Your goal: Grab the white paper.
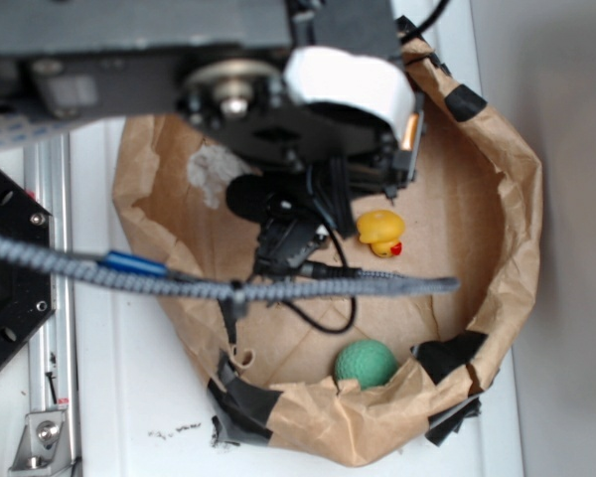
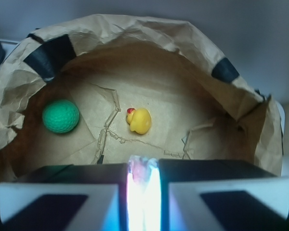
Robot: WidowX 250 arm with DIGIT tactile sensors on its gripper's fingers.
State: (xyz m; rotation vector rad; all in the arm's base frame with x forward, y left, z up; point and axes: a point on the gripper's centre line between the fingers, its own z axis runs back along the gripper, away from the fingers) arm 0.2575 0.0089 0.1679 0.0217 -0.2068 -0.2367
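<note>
A WidowX arm hangs over a brown kraft paper nest patched with black tape on a white surface, where a yellow rubber duck and a green ball sit well apart. In the wrist view, the claw stands nearly together, its two fingers pinching a pale, brightly lit sliver that appears to be the white paper, though glare blurs it; in the exterior view the paper is partly visible
</note>
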